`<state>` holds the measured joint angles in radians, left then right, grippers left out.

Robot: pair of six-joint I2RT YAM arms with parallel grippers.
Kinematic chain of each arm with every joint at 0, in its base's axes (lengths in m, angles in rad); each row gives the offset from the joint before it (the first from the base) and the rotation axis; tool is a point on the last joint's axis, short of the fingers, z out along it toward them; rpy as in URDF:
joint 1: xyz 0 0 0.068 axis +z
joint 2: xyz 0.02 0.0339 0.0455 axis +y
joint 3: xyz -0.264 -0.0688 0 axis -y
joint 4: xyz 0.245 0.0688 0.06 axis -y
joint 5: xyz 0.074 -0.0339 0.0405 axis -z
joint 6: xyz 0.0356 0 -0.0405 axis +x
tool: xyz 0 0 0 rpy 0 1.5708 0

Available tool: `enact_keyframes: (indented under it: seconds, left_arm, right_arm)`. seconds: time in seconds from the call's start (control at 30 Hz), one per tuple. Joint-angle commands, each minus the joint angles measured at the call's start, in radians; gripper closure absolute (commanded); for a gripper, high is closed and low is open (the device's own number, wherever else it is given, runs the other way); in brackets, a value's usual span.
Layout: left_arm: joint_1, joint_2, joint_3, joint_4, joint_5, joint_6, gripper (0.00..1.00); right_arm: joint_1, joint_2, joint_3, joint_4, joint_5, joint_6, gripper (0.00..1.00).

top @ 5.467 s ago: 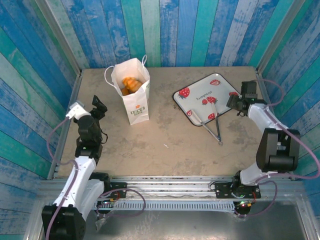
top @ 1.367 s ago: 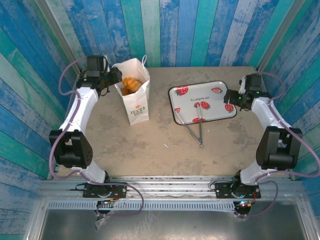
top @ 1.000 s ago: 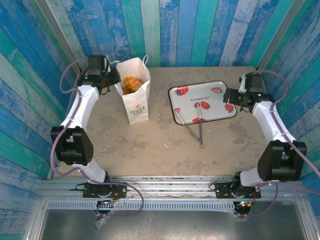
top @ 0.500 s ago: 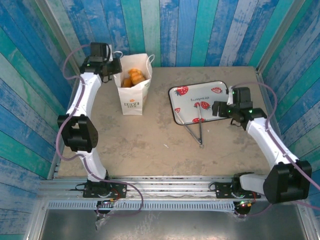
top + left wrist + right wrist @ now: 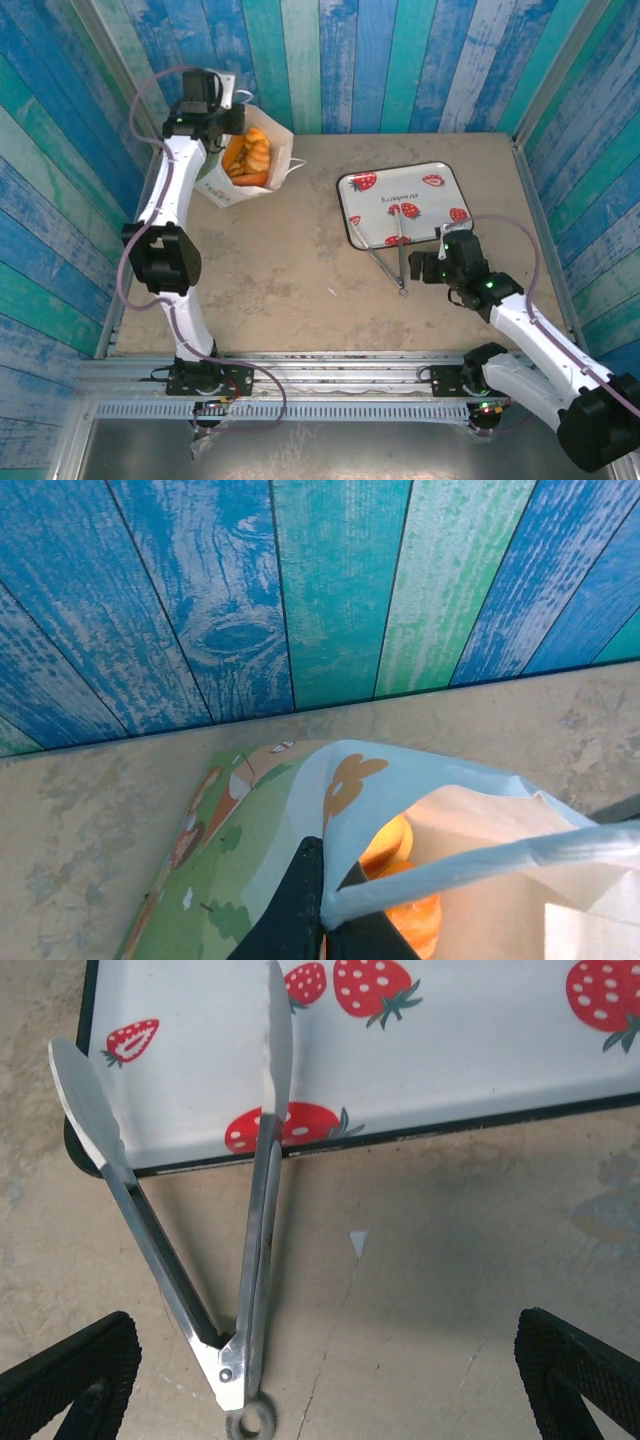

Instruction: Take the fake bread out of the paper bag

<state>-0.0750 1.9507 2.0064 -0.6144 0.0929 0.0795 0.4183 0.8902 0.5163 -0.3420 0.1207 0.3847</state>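
The left gripper (image 5: pixel 324 920) is pinched tight on the rim of the paper bag (image 5: pixel 225 185). The bag leans tilted at the far left corner of the table (image 5: pixel 300 280), seemingly lifted partly off it, with the fake bread (image 5: pixel 248 158) piled in its open mouth. The right gripper (image 5: pixel 320 1370) is spread wide and empty, low over the hinge end of the metal tongs (image 5: pixel 255 1260), whose tips lie on the strawberry-printed tray (image 5: pixel 480 1040).
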Motion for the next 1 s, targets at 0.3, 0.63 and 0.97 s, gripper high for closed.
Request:
enact_keyframes:
  seconds: [0.3, 0.63, 0.97]
  left_arm:
    - [-0.076, -0.102, -0.223, 0.335, -0.005, 0.074, 1.0]
    - [-0.087, -0.211, -0.381, 0.419, 0.034, 0.027, 1.0]
    - [-0.091, -0.258, -0.415, 0.441, 0.08, 0.047, 1.0]
  right_arm:
    - [0.228, 0.159, -0.024, 0.065, 0.135, 0.173, 0.0]
    - [0.278, 0.397, 0.025, 0.177, 0.136, 0.173, 0.0]
    - [0.283, 0.536, 0.059, 0.251, 0.154, 0.17, 0.0]
